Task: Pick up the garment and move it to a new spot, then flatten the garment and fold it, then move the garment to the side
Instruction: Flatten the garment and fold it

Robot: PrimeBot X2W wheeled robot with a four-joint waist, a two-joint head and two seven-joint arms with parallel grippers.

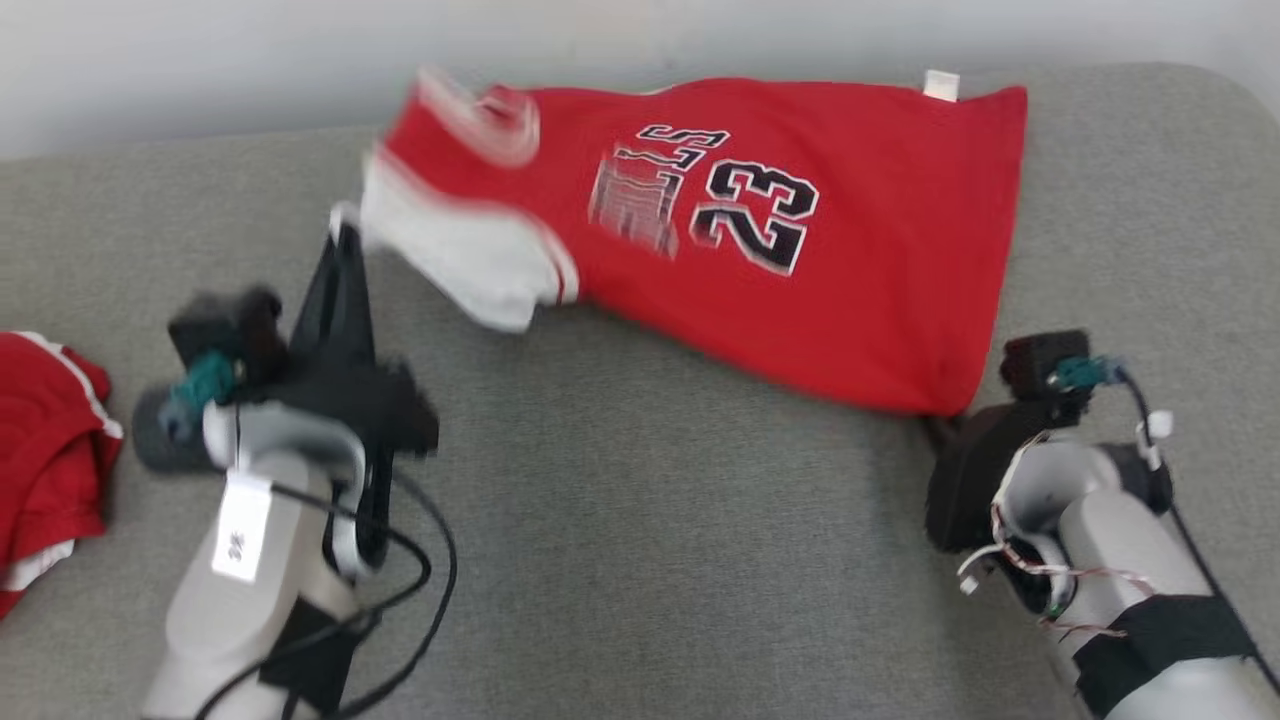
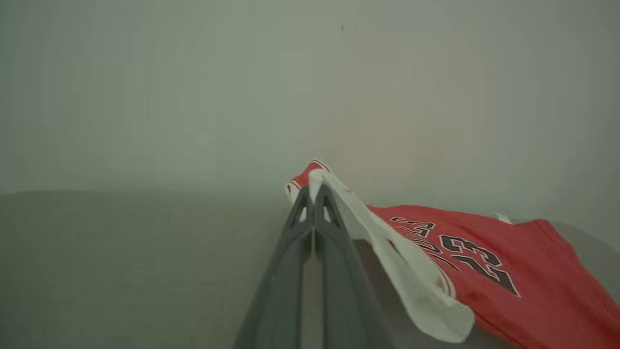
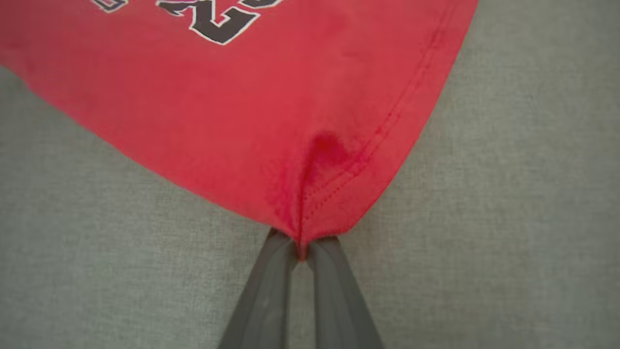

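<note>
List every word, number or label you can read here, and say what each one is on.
"23": black, white-edged digits on the red jersey.
Lettering beside the number: blurred, not readable.
White tag at the jersey's hem: too small to read.
White label on the left forearm: dark marks, too blurred to read.

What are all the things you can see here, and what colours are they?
jersey: one, red with white trim and a black 23, stretched between the two grippers at the far side of the padded surface
second garment: one, red with white edging, bunched at the left edge
padded surface: one, grey fabric, under everything
wall: one, pale, behind the padded surface
left gripper: one, dark, shut on the jersey's white-trimmed shoulder end
right gripper: one, dark, shut on the jersey's hem corner
</note>
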